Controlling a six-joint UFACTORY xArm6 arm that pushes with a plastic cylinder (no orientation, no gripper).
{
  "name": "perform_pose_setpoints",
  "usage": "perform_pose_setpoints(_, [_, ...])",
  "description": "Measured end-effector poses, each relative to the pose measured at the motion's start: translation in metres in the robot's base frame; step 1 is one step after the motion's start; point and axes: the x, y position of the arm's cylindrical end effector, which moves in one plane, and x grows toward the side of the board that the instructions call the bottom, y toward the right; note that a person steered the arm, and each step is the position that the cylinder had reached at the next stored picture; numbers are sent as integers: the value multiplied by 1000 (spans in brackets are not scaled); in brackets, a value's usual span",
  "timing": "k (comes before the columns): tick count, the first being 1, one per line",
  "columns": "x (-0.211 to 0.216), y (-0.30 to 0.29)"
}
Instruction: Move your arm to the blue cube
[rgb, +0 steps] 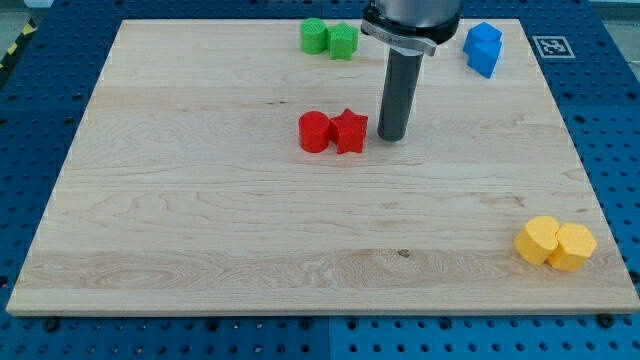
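Camera view: we're parking my tip (391, 137), no claw, beside red star (350, 131), approach pending, needing upper-right travel to blue cube (483, 48).

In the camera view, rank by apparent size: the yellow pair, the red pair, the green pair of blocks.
1. yellow pair, largest, though nearest the view's bottom, which may inflate it.
2. red pair, just left of my tip.
3. green pair, close to red; unsure.
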Motion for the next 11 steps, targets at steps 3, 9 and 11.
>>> perform_pose_setpoints(3, [-22,172])
perform_pose_setpoints(9, [-220,177])
perform_pose_setpoints(11, [-186,142])
